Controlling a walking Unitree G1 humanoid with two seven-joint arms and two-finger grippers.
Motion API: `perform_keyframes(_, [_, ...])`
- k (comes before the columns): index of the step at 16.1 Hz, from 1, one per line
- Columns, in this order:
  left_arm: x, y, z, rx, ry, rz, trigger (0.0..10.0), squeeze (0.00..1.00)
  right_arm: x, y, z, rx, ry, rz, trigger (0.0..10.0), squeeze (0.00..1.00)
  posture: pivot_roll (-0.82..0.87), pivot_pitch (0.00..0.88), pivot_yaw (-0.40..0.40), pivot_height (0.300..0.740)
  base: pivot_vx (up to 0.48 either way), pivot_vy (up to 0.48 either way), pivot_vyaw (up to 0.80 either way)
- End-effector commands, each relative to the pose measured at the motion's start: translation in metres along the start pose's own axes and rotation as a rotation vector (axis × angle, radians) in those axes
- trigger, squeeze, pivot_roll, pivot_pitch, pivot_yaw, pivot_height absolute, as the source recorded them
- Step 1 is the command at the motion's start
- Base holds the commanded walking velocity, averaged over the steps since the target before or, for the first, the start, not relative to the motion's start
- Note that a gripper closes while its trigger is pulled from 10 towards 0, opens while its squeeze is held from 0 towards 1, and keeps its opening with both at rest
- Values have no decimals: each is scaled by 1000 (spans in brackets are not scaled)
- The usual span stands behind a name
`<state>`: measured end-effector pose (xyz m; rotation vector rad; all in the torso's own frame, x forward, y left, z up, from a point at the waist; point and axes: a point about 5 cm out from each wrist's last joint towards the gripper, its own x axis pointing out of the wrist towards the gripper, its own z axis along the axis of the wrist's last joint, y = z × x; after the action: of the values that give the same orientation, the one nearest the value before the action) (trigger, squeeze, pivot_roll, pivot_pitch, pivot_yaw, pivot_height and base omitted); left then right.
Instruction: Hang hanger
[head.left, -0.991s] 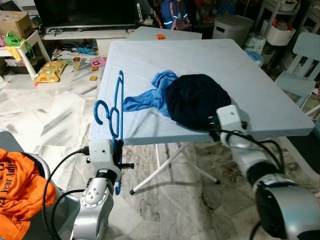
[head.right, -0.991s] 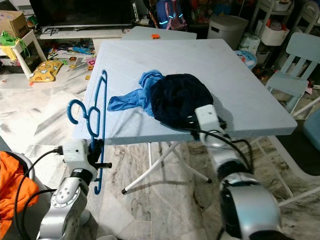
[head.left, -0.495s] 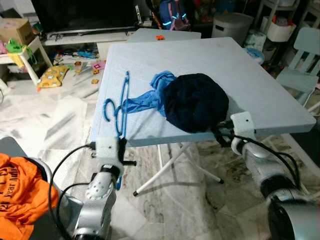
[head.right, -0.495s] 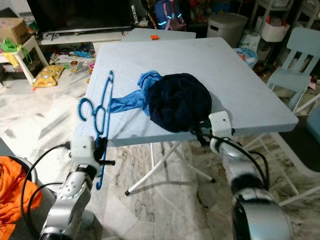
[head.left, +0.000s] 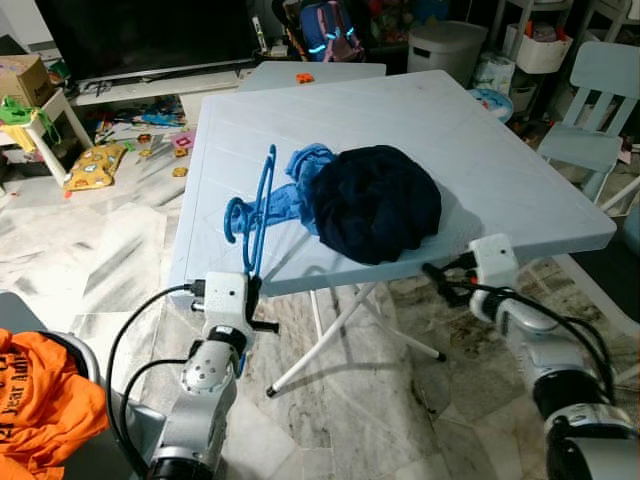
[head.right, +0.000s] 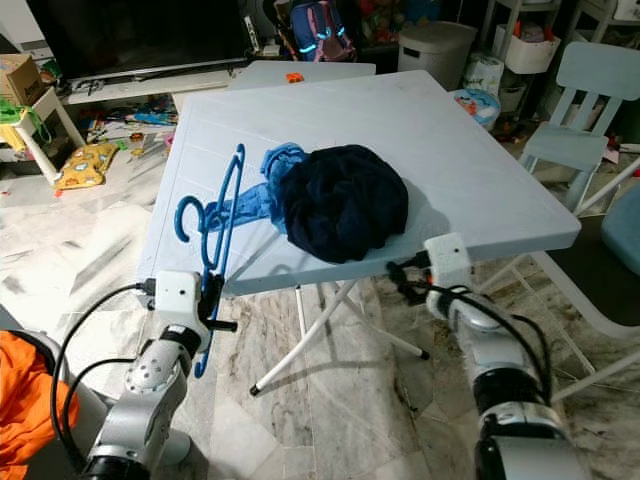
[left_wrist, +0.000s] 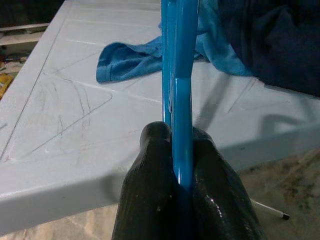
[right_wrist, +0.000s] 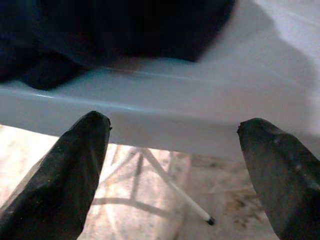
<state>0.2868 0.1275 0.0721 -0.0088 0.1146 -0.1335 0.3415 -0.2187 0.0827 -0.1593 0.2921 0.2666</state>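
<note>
**Blue hanger pinched at the table's edge, clothes waiting beside it**

Orange cloth (head.left: 40, 395) lies bunched at the far left, low by the robot's side, out of play for now. Next along, the left gripper (head.left: 246, 300) is clamped tight on the lower bar of the blue hanger (head.left: 256, 200); in the left wrist view the two black fingers (left_wrist: 150, 200) squeeze the plastic bar between them with no gap. The hanger stands up on edge from that grip, its hook curling out over the near left part of the pale table (head.left: 520, 190), the frame leaning in above the tabletop. Holding it by the bottom bar looks deliberate to me: it keeps the hook and shoulders free, so a garment can go on or the hook can catch a rail.

Just beyond the hanger a light blue cloth (head.left: 290, 195) trails across the table, and touching it on the right sits a dark navy bundle of clothing (head.left: 375, 200), heaped near the front edge.

Further right, the right gripper (head.left: 447, 283) hangs just below and in front of the table edge, under the navy bundle. Its fingers are spread wide with nothing between them, and it points at the table's rim. It sits well apart from the hanger, which belongs wholly to the left side.
</note>
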Motion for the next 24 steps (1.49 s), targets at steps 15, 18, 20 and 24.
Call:
perform_keyframes(15, [5,-3,-1,-14,-1,-14,10000,0,5,13,7,-35,12,47,10000,0,-77,0,75,740,-237,0,0])
perform_keyframes(18, [4,-3,-11,-23,62,-61,10000,0,4,21,13,-138,-54,83,10000,0,-77,0,72,740,0,0,0])
perform_keyframes(20, [1,-3,-26,0,155,-153,10000,0,2,21,19,-149,-107,106,10000,0,-78,0,71,740,0,0,0])
perform_keyframes(24, [-13,-9,-45,124,278,-451,10000,0,-7,14,17,-343,-75,238,10000,0,-85,0,70,740,0,0,0])
